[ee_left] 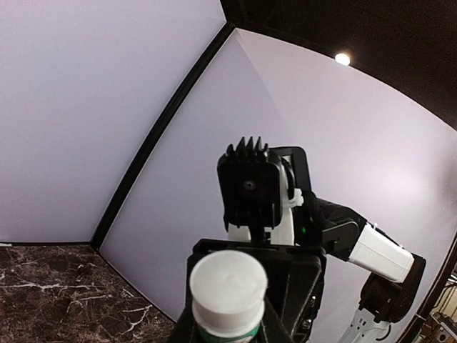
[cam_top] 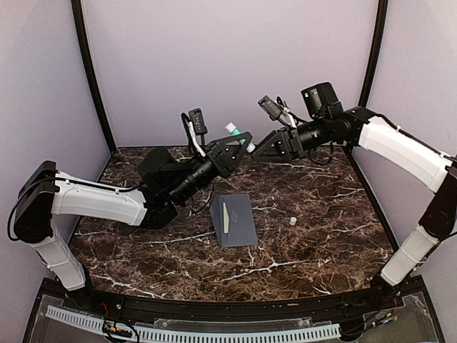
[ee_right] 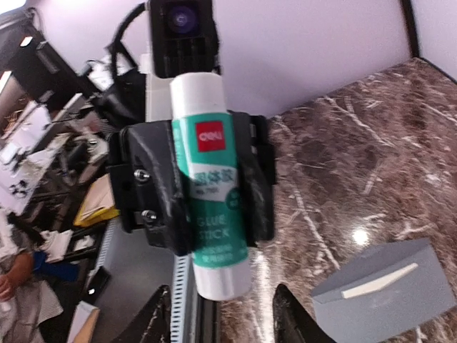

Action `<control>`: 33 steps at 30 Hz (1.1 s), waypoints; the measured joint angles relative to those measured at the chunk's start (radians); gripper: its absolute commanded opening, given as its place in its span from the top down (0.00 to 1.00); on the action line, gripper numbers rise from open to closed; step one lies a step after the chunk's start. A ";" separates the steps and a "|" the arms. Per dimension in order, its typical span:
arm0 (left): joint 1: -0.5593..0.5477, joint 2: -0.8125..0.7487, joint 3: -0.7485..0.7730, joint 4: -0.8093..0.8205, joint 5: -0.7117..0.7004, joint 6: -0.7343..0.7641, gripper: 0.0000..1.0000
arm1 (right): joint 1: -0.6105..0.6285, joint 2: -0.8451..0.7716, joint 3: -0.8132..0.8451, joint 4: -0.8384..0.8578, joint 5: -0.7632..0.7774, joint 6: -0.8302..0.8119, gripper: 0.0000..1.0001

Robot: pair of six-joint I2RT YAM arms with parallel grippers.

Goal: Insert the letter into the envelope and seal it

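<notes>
The slate grey-blue envelope (cam_top: 235,221) lies flat mid-table. A thin cream strip (cam_top: 225,216), an edge of the letter, shows on it; the rest of the letter is hidden. The right wrist view shows the envelope (ee_right: 389,293) and the strip (ee_right: 378,280) too. My left gripper (cam_top: 239,141) is raised above the back of the table, shut on a green-and-white glue stick (cam_top: 233,130). The stick's white end (ee_left: 227,286) shows at the bottom of the left wrist view. My right gripper (cam_top: 259,148) is open, its fingertips (ee_right: 289,314) just short of the stick's lower end (ee_right: 218,214), not touching it.
A small white cylinder (cam_top: 293,221) lies on the dark marble table (cam_top: 321,243) to the right of the envelope. Pale walls with black corner posts (cam_top: 93,78) close in the back and sides.
</notes>
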 measured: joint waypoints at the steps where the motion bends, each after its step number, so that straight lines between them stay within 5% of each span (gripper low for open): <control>1: 0.001 0.000 -0.002 -0.001 -0.009 0.000 1.00 | 0.004 -0.011 -0.001 -0.018 0.069 -0.021 0.49; 6: 0.008 0.000 -0.013 -0.019 -0.064 0.000 1.00 | 0.067 -0.121 -0.070 -0.036 0.552 -0.169 0.48; 12: 0.008 0.000 -0.018 -0.022 -0.110 -0.008 1.00 | 0.177 -0.138 -0.074 -0.038 0.859 -0.277 0.48; 27: 0.008 0.000 -0.018 -0.021 -0.129 -0.032 1.00 | 0.300 -0.051 0.048 -0.042 1.034 -0.340 0.55; 33: 0.008 0.000 -0.018 -0.021 -0.129 -0.034 1.00 | 0.304 -0.050 0.069 -0.042 1.048 -0.343 0.67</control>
